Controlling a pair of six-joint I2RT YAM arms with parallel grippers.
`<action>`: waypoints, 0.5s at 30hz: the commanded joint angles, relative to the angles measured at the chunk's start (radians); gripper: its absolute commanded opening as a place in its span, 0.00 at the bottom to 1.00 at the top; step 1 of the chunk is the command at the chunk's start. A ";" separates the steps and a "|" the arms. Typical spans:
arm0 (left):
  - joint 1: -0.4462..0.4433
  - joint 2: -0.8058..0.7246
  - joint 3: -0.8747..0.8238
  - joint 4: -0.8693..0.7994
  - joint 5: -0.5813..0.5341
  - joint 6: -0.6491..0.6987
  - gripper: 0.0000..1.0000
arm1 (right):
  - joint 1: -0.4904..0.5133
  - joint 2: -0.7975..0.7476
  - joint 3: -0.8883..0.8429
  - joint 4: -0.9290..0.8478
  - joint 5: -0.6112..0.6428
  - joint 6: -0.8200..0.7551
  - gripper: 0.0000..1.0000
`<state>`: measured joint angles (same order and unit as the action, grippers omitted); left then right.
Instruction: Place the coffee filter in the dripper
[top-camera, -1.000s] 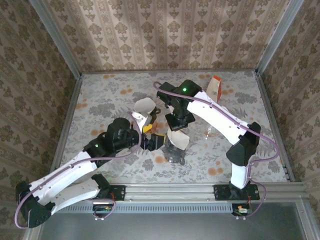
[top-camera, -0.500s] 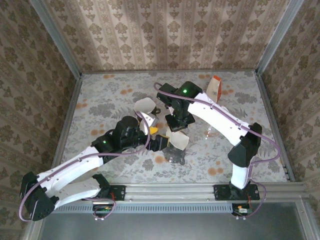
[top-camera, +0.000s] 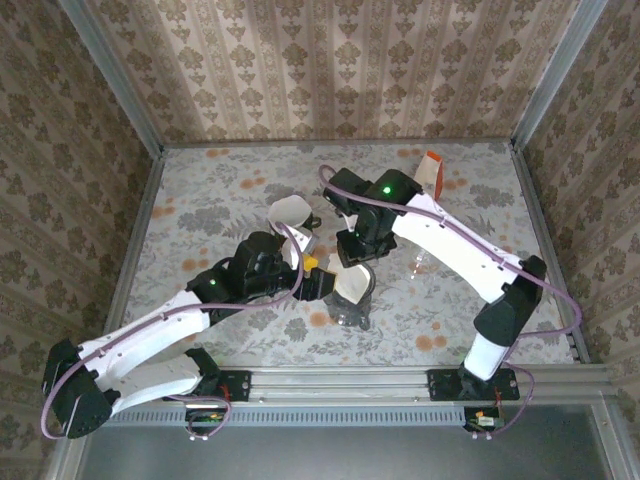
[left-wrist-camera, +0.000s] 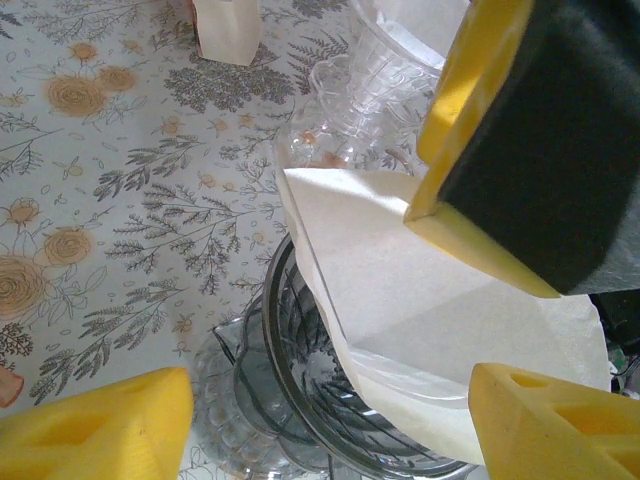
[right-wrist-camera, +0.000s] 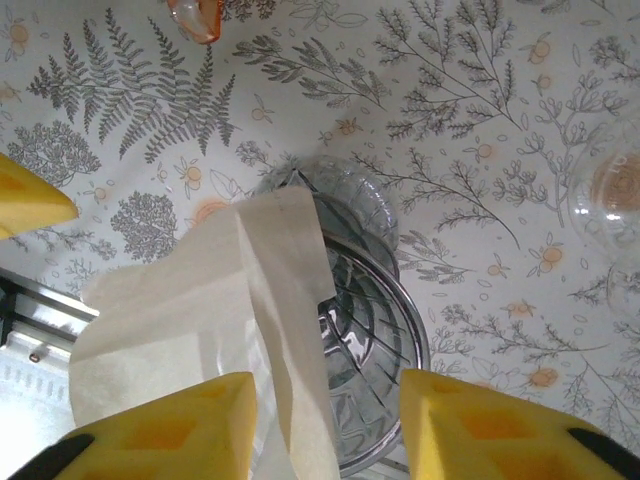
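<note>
Coffee filter: thin cream paper, matte, folded to a fan shape with one sharp crease. Its lower edge sits inside the dripper; the rest leans out over the rim. The dripper is a clear ribbed funnel with a beaded base, standing on the floral-print table.

Right gripper: yellow fingers spread, the paper's crease between them, not pinched.

Left gripper: yellow wedge-shaped fingers wide apart, one on either side of the dripper, grasping nothing.
</note>
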<state>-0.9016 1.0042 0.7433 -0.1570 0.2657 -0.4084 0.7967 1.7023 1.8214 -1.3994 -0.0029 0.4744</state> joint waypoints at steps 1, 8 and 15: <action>0.006 -0.001 0.019 -0.010 0.001 -0.030 0.74 | 0.004 -0.070 -0.059 0.053 0.028 -0.003 0.48; 0.006 0.006 0.035 -0.024 -0.006 -0.044 0.74 | 0.016 -0.185 -0.218 0.209 0.014 -0.024 0.50; 0.007 0.016 0.055 -0.042 -0.014 -0.046 0.74 | 0.031 -0.235 -0.286 0.288 0.015 -0.042 0.45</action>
<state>-0.9016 1.0199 0.7582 -0.1867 0.2619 -0.4412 0.8188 1.5028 1.5566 -1.1675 0.0006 0.4511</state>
